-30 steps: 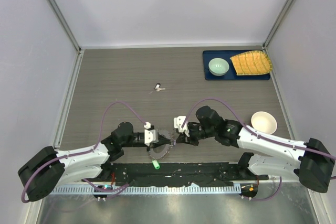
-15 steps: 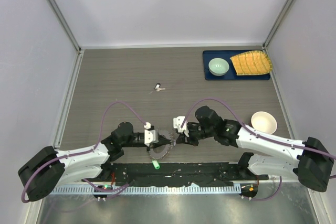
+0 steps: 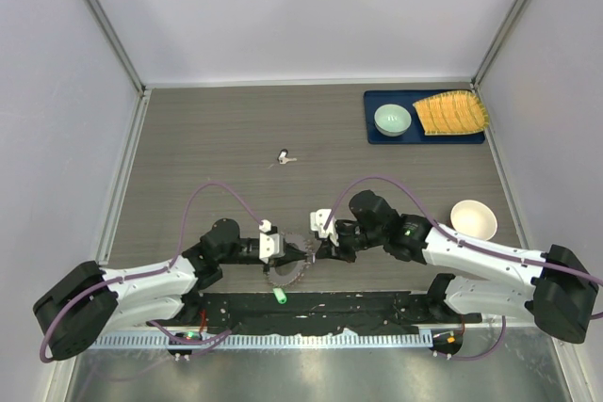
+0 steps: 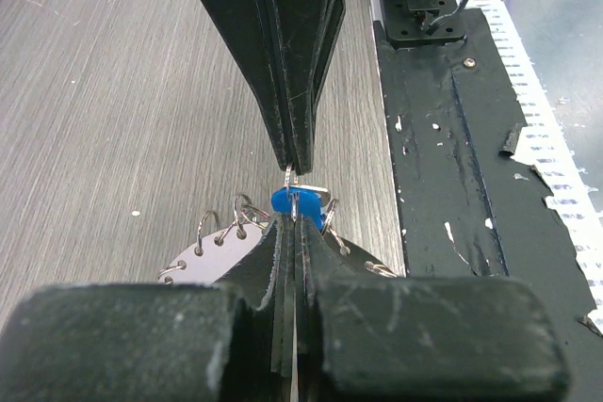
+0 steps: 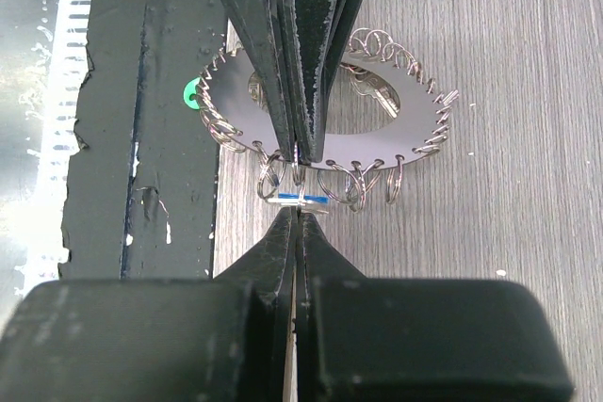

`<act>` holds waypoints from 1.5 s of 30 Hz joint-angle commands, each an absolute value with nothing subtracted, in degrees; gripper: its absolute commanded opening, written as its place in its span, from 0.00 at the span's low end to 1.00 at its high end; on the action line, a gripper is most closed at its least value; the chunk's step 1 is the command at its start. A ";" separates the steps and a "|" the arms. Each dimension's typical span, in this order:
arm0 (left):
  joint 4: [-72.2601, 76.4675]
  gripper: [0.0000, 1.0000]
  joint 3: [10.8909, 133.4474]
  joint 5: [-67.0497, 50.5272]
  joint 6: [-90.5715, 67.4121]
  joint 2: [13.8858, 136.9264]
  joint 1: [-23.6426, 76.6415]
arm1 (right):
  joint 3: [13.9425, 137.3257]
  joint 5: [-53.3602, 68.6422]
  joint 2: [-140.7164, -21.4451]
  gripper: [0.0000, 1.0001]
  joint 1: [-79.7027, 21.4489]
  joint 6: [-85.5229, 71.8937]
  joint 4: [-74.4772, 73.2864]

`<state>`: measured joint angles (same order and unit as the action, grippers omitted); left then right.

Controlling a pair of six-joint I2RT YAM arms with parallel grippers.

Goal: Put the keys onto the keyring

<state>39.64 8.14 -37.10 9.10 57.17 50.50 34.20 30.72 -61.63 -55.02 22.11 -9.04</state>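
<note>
Unseen from left wrist, green key (image 5: 191,93) lies beside keyring (image 5: 424,124).

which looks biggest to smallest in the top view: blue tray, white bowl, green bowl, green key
1. blue tray
2. white bowl and green bowl: close. The white one shows slightly wider but probably lies nearer the camera, so not ranked.
3. green key, by far the smallest

Chg. over last sec is slight. Your right arm (image 3: 407,231) has crept left and a touch far. Its elbow (image 3: 369,206) now sits farther left than before. Right gripper (image 3: 311,249) has stayed about where it was, still over the keyring (image 3: 285,271).
</note>
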 commanded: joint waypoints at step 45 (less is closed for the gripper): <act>43.24 0.00 8.96 -35.51 9.84 56.16 50.54 | 34.72 30.67 -59.68 0.01 -55.28 21.27 -6.59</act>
<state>39.57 8.12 -34.74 9.30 56.14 50.50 34.15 29.30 -59.44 -55.02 21.08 -8.88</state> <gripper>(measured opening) 0.012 0.028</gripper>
